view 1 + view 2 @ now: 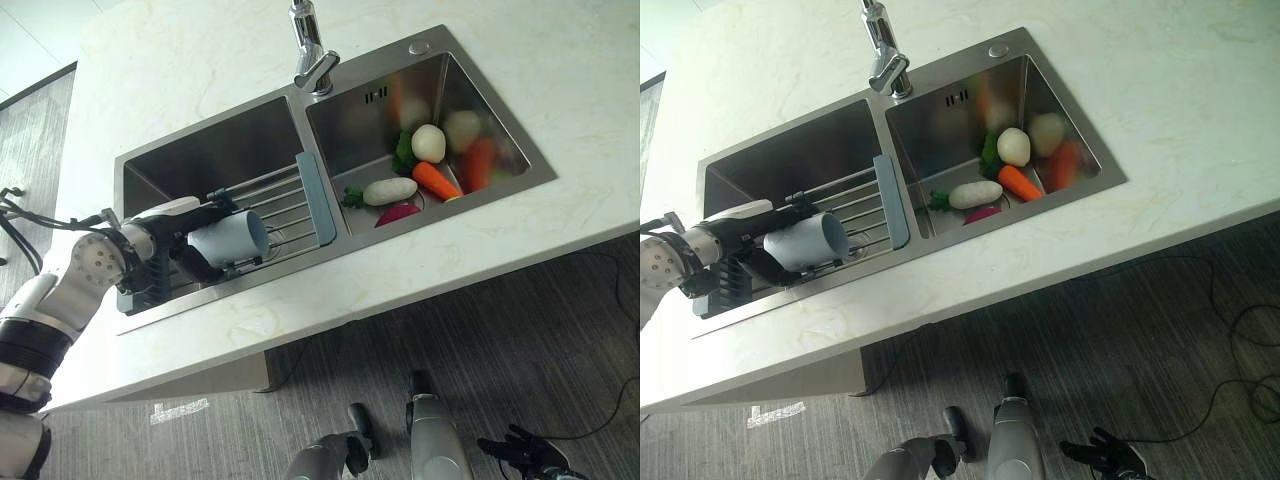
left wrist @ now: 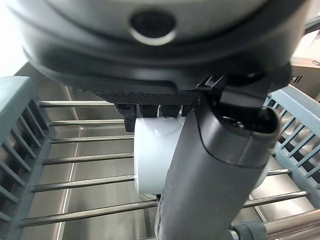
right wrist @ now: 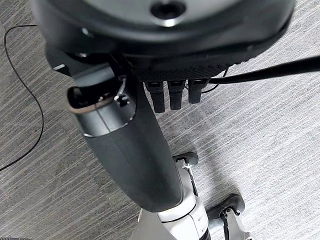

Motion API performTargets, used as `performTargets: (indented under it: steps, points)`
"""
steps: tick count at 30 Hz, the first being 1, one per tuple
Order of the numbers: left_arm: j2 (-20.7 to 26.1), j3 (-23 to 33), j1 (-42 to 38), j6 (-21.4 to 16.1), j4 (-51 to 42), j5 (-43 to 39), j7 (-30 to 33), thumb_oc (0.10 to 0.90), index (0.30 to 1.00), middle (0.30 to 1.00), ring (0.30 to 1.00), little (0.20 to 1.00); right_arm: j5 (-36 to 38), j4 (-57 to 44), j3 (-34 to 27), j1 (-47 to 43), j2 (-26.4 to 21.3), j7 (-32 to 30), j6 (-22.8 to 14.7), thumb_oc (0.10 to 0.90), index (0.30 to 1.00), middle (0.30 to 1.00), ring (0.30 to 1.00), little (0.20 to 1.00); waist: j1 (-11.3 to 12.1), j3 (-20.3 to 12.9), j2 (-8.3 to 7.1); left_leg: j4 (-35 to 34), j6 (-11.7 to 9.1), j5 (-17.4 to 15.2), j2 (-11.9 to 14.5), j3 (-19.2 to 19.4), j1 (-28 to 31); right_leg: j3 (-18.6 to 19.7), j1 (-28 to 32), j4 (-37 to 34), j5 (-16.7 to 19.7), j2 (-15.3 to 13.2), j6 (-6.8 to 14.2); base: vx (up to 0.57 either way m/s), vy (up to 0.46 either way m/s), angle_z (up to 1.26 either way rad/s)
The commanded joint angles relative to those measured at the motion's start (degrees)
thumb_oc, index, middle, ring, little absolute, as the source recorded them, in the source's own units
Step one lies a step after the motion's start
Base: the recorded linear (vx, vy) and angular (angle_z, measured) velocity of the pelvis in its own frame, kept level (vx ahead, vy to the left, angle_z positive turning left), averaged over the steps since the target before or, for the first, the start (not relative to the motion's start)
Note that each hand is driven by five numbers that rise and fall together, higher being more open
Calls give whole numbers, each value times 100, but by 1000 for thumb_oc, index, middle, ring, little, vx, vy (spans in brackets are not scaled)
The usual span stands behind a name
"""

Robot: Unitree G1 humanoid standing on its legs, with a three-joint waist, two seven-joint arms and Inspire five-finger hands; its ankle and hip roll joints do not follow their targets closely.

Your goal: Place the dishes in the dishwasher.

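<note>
Marble desk (image 1: 480, 255) carries a double sink (image 1: 340, 100); at 9 o'clock, the left robot hand (image 1: 185, 245) stands open round a cup (image 1: 230, 240) over the rack (image 1: 290, 205). Right robot hand (image 1: 525, 452) hangs relaxed at 5 o'clock.

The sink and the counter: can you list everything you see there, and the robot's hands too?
Sink: one, steel, two basins, set in the counter.
Counter: one, pale marble.
Tap: one, chrome, behind the divider.
Rack: one, grey-blue ends with steel bars, across the left basin.
Cup: one, pale blue-grey, lying on its side over the rack.
Vegetables: several, white, orange, green and pink, in the right basin.
Left hand: dark, open round the cup.
Right hand: dark, low over the grey floor, fingers relaxed.
</note>
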Motion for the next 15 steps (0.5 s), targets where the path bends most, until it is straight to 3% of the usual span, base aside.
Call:
performTargets:
  steps: [1,7,8,15]
  points:
    - [72,415,-556,12,115,-102,173,800,900,900,900,900,28,60,47,204,-197,-17,-125,800,900,900,900,900,-90,-208,-132,554,-434,-601,212,-531,-468,18,421,-406,-311,-522,852,0,0,0]
    - [61,309,-696,29,238,11,176,800,900,900,900,900,76,-15,73,188,-190,-14,-158,800,900,900,900,900,-112,-117,-162,554,-429,-587,201,-534,-536,56,324,-406,-266,-517,860,-8,-2,-4]
    - [47,283,-700,8,307,34,166,400,300,300,300,300,75,-21,70,174,-194,-16,-153,800,900,900,900,900,-122,-101,-167,554,-430,-581,201,-528,-547,68,310,-406,-257,-518,861,-10,0,-13]
    - [-20,231,-765,70,528,76,337,400,300,300,300,300,71,-81,102,176,-162,-2,-183,800,900,900,900,900,-137,-49,-234,554,-419,-576,212,-531,-582,82,264,-406,-232,-510,859,-14,-3,-5]
